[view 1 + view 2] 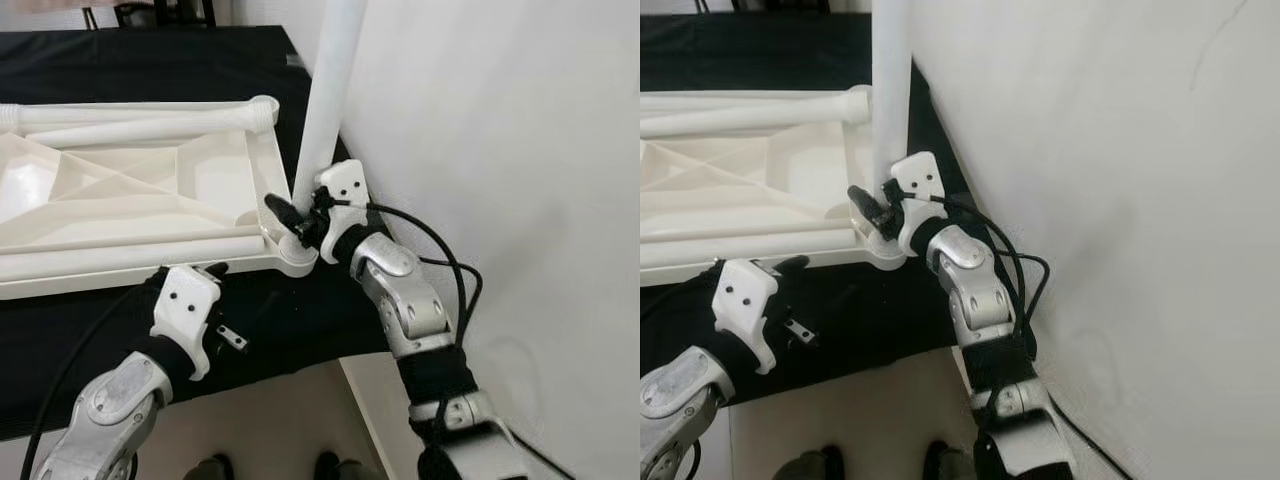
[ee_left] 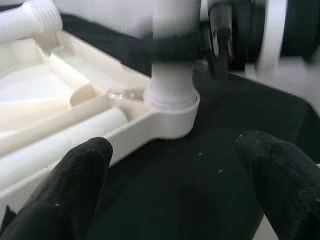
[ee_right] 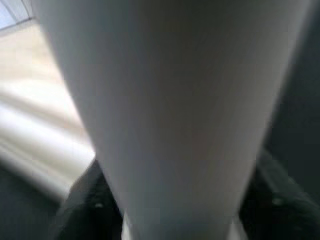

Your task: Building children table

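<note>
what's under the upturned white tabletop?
A black cloth lies under the tabletop, showing along its near edge and far side. Whatever is beneath the cloth is covered. The right hand grips the upright leg at the corner socket.

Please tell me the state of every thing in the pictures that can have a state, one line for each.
Upright table leg: standing in the corner socket, gripped low down.
Table top: lying upside down on the black cloth.
Loose legs: lying flat on the table top.
Right tool: shut on the upright table leg.
Left tool: open, holding nothing, beside the corner.
</note>
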### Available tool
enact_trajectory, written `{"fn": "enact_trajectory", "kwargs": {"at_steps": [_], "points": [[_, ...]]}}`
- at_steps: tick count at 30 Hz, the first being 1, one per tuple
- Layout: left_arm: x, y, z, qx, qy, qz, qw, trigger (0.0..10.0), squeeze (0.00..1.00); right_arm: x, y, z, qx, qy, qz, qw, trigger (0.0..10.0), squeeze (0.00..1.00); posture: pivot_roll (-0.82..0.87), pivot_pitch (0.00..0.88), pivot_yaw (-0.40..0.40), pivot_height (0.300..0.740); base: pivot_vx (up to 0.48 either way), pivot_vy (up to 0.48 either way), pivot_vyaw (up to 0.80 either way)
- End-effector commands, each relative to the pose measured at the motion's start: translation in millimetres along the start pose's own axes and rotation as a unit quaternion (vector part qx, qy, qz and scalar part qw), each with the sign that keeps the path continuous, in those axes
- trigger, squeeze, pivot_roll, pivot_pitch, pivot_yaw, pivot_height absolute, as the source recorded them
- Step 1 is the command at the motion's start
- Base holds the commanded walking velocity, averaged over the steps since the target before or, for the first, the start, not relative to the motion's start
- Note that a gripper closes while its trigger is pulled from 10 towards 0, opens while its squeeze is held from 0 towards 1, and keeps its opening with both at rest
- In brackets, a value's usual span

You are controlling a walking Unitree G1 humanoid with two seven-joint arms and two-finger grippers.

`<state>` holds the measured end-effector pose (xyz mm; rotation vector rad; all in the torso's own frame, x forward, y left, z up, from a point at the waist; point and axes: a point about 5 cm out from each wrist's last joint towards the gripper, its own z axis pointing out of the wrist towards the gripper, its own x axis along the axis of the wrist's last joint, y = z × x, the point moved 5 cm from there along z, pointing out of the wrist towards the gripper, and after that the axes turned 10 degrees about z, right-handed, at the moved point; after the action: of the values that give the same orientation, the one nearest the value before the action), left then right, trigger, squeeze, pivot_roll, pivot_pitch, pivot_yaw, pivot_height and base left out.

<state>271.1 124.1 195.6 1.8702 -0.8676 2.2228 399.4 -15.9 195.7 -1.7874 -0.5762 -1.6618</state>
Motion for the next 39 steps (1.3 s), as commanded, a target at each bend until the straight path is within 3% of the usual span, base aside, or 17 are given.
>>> {"fn": "enact_trajectory", "kwargs": {"at_steps": [1,3,5,9,10,13,16,18,19,20,27,30,34,35,37,38,39], "points": [[-4,7.3,0.0,-0.015,-0.009,-0.01,1.0,10.0,0.0,20,-14.9,4.5,0.063,0.029,-0.01,0.998,10.0,1.0,0.16,0.275,-0.13,0.74,0.0,0.0,0.0],[-4,9.2,0.6,-0.018,-0.008,-0.011,1.0,10.0,0.0,30,-18.4,4.5,0.084,0.039,-0.014,0.996,10.0,1.0,0.16,0.272,-0.134,0.74,0.0,0.0,0.0],[-4,11.4,1.3,-0.021,-0.007,-0.012,1.0,10.0,0.0,46,-24.8,1.4,0.139,0.044,-0.038,0.989,10.0,0.0,0.17,0.267,-0.14,0.74,0.0,0.0,0.0],[-3,11.5,1.4,-0.021,-0.007,-0.012,1.0,10.0,0.0,54,-30.8,-0.8,0.194,0.041,-0.065,0.978,10.0,0.0,0.17,0.266,-0.144,0.74,0.0,0.0,0.0],[-4,11.2,0.7,-0.02,-0.007,-0.011,1.0,10.0,0.0,55,-40.5,-5.9,0.269,0.028,-0.086,0.959,10.0,0.0,0.18,0.261,-0.151,0.74,0.0,0.0,0.0],[-4,11.6,0.4,-0.02,-0.008,-0.011,1.0,10.0,0.0,54,-43.3,-8.3,0.293,0.022,-0.092,0.952,10.0,0.0,0.18,0.261,-0.151,0.74,0.0,0.0,0.0],[-4,14.1,-0.4,-0.024,-0.009,-0.012,1.0,10.0,0.0,50,-46.4,-10.7,0.34,-0.003,-0.11,0.934,10.0,0.0,0.19,0.261,-0.152,0.74,0.0,0.0,0.0],[-4,14.8,-0.4,-0.026,-0.01,-0.013,1.0,10.0,0.0,50,-46.1,-9.0,0.342,-0.008,-0.115,0.932,9.6,0.0,0.19,0.262,-0.152,0.74,0.0,0.0,0.0],[-4,15.5,-0.3,-0.028,-0.009,-0.014,0.999,10.0,0.0,51,-45.6,-7.4,0.341,-0.011,-0.118,0.932,3.2,0.0,0.19,0.265,-0.153,0.74,0.0,0.0,0.0],[-4,17.2,-0.5,-0.032,-0.01,-0.016,0.999,10.0,0.0,53,-44.7,-5.6,0.34,-0.012,-0.119,0.933,0.0,0.0,0.19,0.265,-0.153,0.74,0.0,0.0,0.0],[-5,21.4,-3.1,-0.042,-0.013,-0.019,0.999,10.0,0.0,52,-35.1,-0.6,0.311,-0.016,-0.126,0.942,0.0,0.0,0.19,0.274,-0.159,0.74,0.0,0.0,0.0],[-5,19.8,-4.0,-0.039,-0.014,-0.018,0.999,10.0,0.0,47,-26.2,-2.0,0.287,-0.015,-0.121,0.95,0.0,0.0,0.18,0.279,-0.161,0.74,0.0,0.0,0.0],[-6,18.3,-5.5,-0.036,-0.017,-0.018,0.999,10.0,0.0,31,-4.9,-8.8,0.226,-0.014,-0.083,0.971,0.0,0.0,0.17,0.286,-0.159,0.74,0.0,0.0,0.0],[-6,18.1,-6.4,-0.035,-0.018,-0.018,0.999,10.0,0.0,20,3.4,-9.8,0.177,-0.017,-0.077,0.981,0.0,0.0,0.16,0.288,-0.158,0.74,0.0,0.0,0.0],[-7,18.0,-6.9,-0.035,-0.019,-0.019,0.999,10.0,0.0,12,9.0,-10.9,0.142,-0.018,-0.074,0.987,0.0,0.0,0.16,0.288,-0.158,0.74,0.0,0.0,0.0],[-8,17.7,-7.8,-0.037,-0.022,-0.016,0.999,10.0,0.0,14,40.1,-8.8,-0.053,0.011,-0.063,0.997,0.0,0.0,0.17,0.297,-0.165,0.74,0.0,0.0,0.0],[-7,16.6,-8.1,-0.037,-0.022,-0.018,0.999,10.0,0.0,-11,27.2,-14.6,-0.101,-0.012,-0.003,0.995,0.0,0.0,0.17,0.301,-0.151,0.74,0.0,0.0,0.0]]}}
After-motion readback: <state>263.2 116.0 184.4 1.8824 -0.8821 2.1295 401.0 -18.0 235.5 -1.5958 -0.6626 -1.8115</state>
